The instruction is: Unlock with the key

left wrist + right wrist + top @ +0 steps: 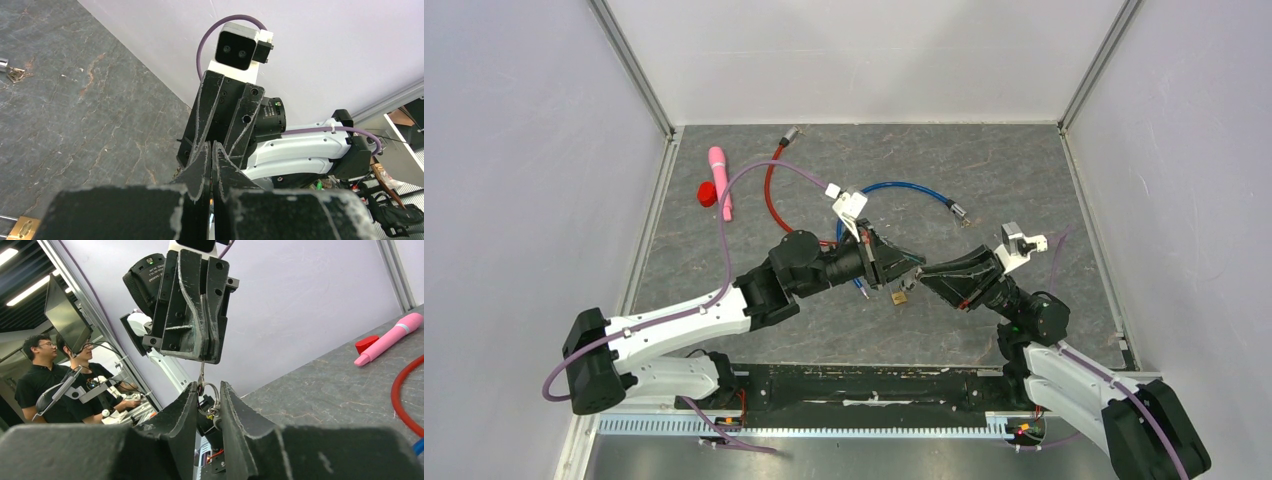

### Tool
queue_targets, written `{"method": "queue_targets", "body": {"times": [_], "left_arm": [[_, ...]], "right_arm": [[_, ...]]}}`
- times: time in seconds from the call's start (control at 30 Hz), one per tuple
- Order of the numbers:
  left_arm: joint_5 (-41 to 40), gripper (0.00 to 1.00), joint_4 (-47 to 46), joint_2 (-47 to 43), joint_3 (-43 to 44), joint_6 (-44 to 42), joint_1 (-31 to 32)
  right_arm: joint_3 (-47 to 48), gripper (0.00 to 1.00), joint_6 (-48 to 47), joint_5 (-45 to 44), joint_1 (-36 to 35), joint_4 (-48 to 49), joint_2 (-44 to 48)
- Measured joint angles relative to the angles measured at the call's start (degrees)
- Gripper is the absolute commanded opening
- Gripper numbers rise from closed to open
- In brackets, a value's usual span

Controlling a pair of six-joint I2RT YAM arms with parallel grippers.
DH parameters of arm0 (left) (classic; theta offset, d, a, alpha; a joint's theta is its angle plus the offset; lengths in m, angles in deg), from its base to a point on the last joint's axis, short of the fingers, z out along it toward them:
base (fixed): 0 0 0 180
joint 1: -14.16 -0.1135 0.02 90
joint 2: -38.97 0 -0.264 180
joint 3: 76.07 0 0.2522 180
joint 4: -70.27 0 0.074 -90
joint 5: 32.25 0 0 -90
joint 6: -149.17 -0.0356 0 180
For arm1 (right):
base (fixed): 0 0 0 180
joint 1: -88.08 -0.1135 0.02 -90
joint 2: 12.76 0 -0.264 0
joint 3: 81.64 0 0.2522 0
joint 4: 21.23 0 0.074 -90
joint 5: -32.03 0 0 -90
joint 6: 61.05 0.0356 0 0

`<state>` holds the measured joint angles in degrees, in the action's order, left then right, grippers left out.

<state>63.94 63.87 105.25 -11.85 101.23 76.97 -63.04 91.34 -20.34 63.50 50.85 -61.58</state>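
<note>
Your left jaws are shut on what looks like the key [202,371], hanging upright above the padlock [900,297]. Your right jaws stand partly open around its ring [212,392], not clamped on it.

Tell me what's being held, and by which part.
The left hand pinches the key by its upper end, its ring dangling below. The right hand flanks that ring, fingers apart, gripping nothing that I can tell.

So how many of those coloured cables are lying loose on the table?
2. The red cable curves at the back left, beside the pink tool; the blue cable arcs right of it, toward the middle. Both pass under the left arm, so another could be hidden.
</note>
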Motion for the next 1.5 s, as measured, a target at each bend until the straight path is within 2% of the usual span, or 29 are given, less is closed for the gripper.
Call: {"method": "queue_targets", "body": {"times": [0.2, 0.33, 0.57, 0.63, 0.7, 0.9, 1.0, 1.23, 1.4, 1.5], "left_arm": [[0.17, 0.02, -1.01, 0.81, -0.15, 0.11, -0.04], [0.17, 0.02, -1.27, 0.81, -0.22, 0.11, -0.07], [0.42, 0.04, -2.01, 0.81, -0.42, 0.11, -0.07], [0.35, 0.09, -2.29, 0.81, -0.63, 0.09, -0.07], [0.17, 0.20, -2.25, 0.63, -0.66, 0.09, -0.04], [-3.50, 0.65, 1.68, -2.45, -1.38, -0.24, 0.28], [-8.02, 0.79, 6.25, -4.50, -1.51, -0.46, 0.26], [-19.47, 0.85, 23.41, -5.03, 1.79, -0.22, 0.20], [-24.15, 0.85, 34.82, 0.61, 7.48, 1.57, -0.17], [-24.85, 0.82, 41.16, 6.38, 11.52, 3.32, -0.74]], "right_arm": [[0.11, 0.12, 0.57, 0.02, 0.00, 0.04, 0.00], [0.24, 0.00, 1.07, 0.02, 0.00, 0.04, 0.00], [0.31, 0.00, 1.25, -0.07, 0.00, 0.00, 0.02], [0.31, 0.00, 0.96, 0.00, 0.00, -0.07, 0.22], [0.31, 0.00, 0.11, -0.02, 0.00, -0.24, 0.85], [0.28, 0.00, -3.61, -0.13, 0.50, -3.17, 4.70], [-0.04, 0.00, -4.44, -0.50, 1.53, -5.62, 5.86], [-2.69, 0.00, -6.10, -1.57, 5.25, -20.72, 8.63], [-3.80, 0.00, -9.09, -2.32, 6.56, -33.22, 11.85], [-4.04, 0.00, -11.50, -4.50, 6.99, -40.83, 14.56]]}}
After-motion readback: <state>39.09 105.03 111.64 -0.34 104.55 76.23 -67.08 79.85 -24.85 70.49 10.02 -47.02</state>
